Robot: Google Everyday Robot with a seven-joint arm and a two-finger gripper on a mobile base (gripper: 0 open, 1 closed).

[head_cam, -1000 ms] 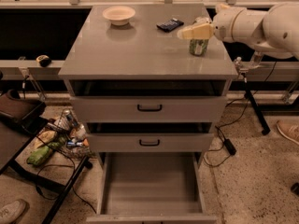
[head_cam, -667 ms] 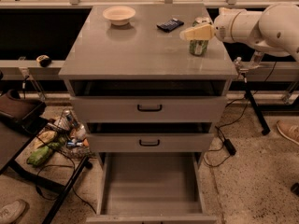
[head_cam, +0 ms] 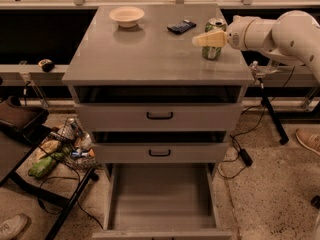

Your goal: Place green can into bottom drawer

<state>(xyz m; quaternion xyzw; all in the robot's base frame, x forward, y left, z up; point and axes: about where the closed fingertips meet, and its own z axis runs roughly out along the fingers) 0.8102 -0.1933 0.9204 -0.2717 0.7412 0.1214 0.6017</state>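
We see the gripper (head_cam: pixel 206 39) at the right back part of the cabinet top (head_cam: pixel 150 59), reaching in from the right of the view on its white arm (head_cam: pixel 285 34). It sits right at the green can (head_cam: pixel 211 53), which stands upright on the top with its silver lid showing just above the gripper. The gripper's cream end crosses the front of the can, and we cannot tell whether it has closed on it or is merely against it.

Just beyond the gripper, toward the back, lies a small dark object (head_cam: pixel 181 26). Further off to the left in view sits a pale bowl (head_cam: pixel 126 15).

Well below the gripper, past two shut drawers with black handles (head_cam: pixel 160 115), the bottom drawer (head_cam: pixel 160 199) is pulled out, its grey floor bare.
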